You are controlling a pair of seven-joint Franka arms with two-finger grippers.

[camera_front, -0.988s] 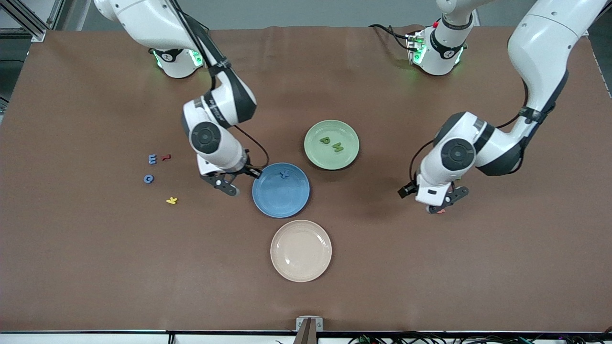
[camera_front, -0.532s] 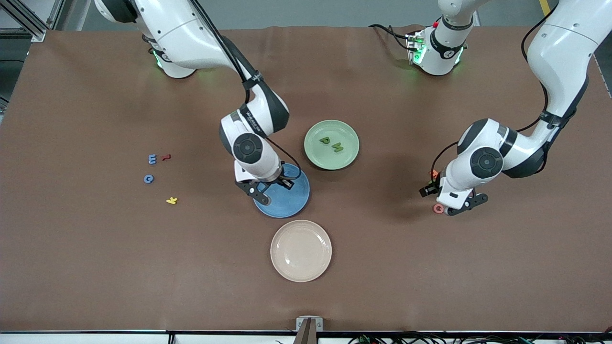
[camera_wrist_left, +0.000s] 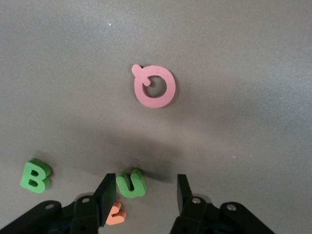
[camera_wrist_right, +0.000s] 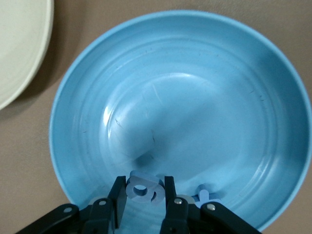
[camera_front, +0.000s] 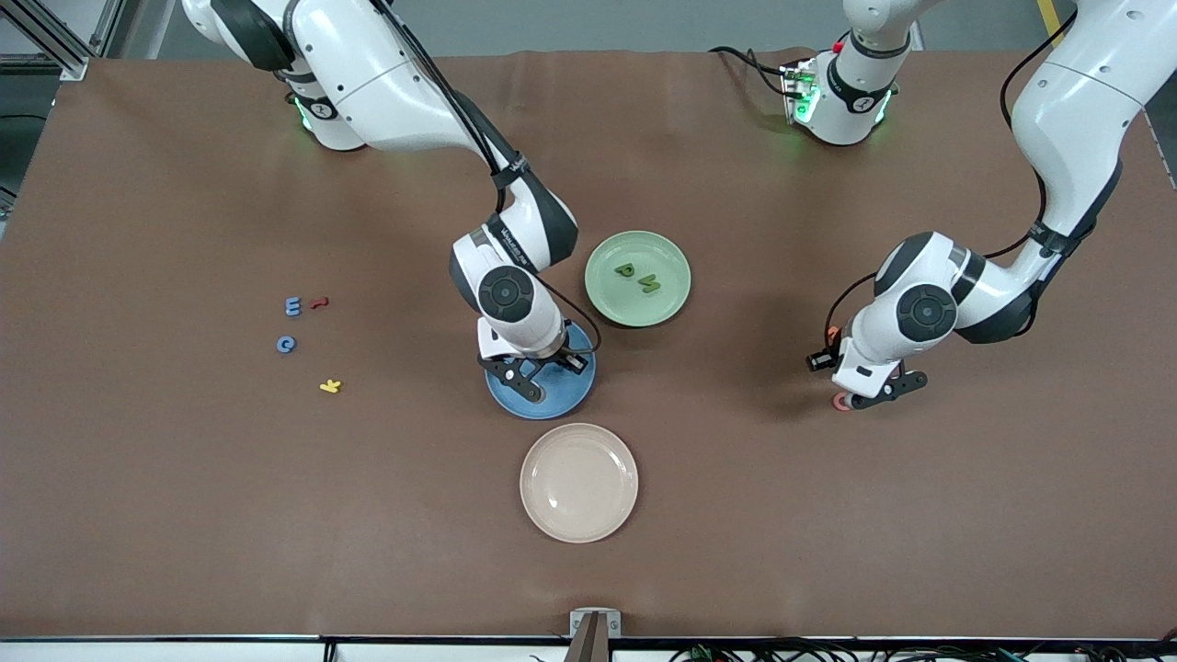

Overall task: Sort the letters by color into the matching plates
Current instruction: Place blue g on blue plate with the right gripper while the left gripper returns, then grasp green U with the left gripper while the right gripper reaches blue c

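Observation:
My right gripper (camera_wrist_right: 142,196) is shut on a pale blue letter (camera_wrist_right: 145,184) and hangs low over the blue plate (camera_wrist_right: 195,83). Another blue letter (camera_wrist_right: 206,195) lies in that plate. In the front view this gripper (camera_front: 526,379) covers the middle of the blue plate (camera_front: 563,397). My left gripper (camera_wrist_left: 144,191) stands open, low over the table, with a green U (camera_wrist_left: 130,183) between its fingers, up against one of them. A green B (camera_wrist_left: 35,175) lies beside it. The green plate (camera_front: 667,257) holds two green letters (camera_front: 636,277). Two blue letters (camera_front: 290,324) lie toward the right arm's end.
A cream plate (camera_front: 578,482) sits nearer the front camera than the blue plate. A pink letter (camera_wrist_left: 154,86) and an orange letter (camera_wrist_left: 116,215) lie by the green U. A red letter (camera_front: 319,302) and a yellow K (camera_front: 330,386) lie by the loose blue letters.
The right arm has swung from beside the blue plate to over it, carrying the blue letter. The left gripper has shifted slightly by the pink letter and its jaws have narrowed.

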